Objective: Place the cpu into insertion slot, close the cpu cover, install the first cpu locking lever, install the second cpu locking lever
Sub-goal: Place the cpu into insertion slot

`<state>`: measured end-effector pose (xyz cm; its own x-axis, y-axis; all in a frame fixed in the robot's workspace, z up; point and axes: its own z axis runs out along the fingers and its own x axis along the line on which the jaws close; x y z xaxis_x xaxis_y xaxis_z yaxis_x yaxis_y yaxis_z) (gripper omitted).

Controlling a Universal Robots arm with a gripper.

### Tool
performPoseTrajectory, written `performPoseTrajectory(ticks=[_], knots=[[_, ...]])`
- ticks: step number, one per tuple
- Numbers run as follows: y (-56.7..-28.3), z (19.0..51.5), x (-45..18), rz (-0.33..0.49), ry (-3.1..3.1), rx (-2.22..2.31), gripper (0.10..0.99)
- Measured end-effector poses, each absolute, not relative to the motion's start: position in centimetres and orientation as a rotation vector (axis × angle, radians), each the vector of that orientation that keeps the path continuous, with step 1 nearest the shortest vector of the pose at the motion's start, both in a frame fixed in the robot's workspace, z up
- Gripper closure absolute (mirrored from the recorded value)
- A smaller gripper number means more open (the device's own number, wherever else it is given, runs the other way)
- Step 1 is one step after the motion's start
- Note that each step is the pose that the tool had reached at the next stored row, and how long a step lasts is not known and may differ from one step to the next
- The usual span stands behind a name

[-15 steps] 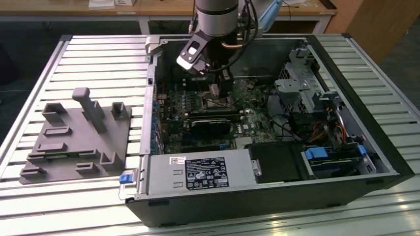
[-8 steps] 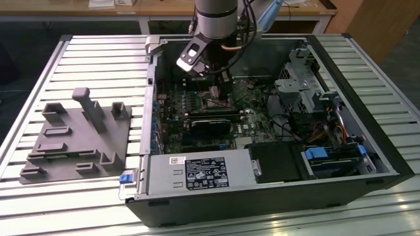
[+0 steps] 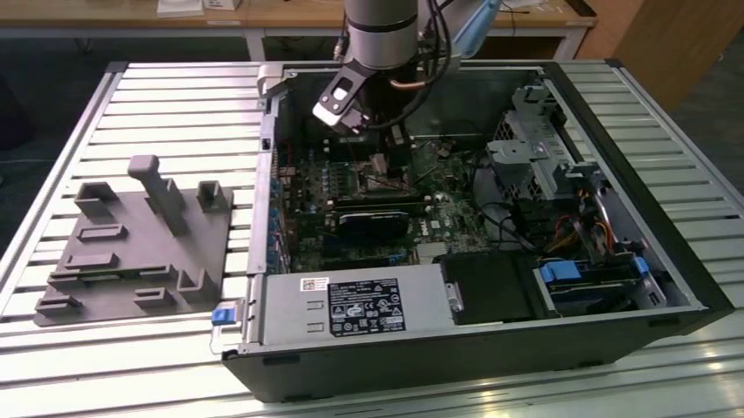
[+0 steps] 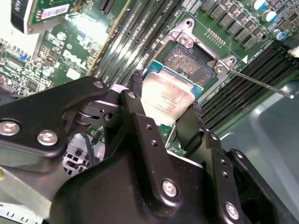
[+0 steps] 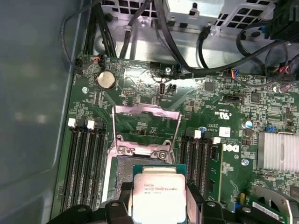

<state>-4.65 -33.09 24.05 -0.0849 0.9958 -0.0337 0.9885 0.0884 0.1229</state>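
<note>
Upper middle of the exterior view: the arm reaches into the open case [image 3: 465, 366] lying on the slatted tabletop [image 3: 174, 96], its tool [image 3: 375, 139] low over the green board [image 3: 448, 205]. In the second wrist view the black fingers [image 4: 134, 105] pinch the cpu [image 4: 166, 100] by two opposite edges, silvery top up and held level. The slot [image 4: 189, 58] lies just ahead of and beneath the chip, bare and dark, with the cpu's leading edge overlapping its near rim. The chip appears not yet seated. Their sides run close to parallel. In the first wrist view the cover [image 5: 147, 108] stands swung open on the slot's far side. In the second wrist view a thin lever [image 4: 261, 84] juts free beside the slot.
</note>
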Motion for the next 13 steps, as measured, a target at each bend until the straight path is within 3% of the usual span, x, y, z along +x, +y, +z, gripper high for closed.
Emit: performPoseTrajectory(ticks=[13], knots=[[-32.1, 22.5, -4.7, 0.079, 2.225, 2.039, 0.549]])
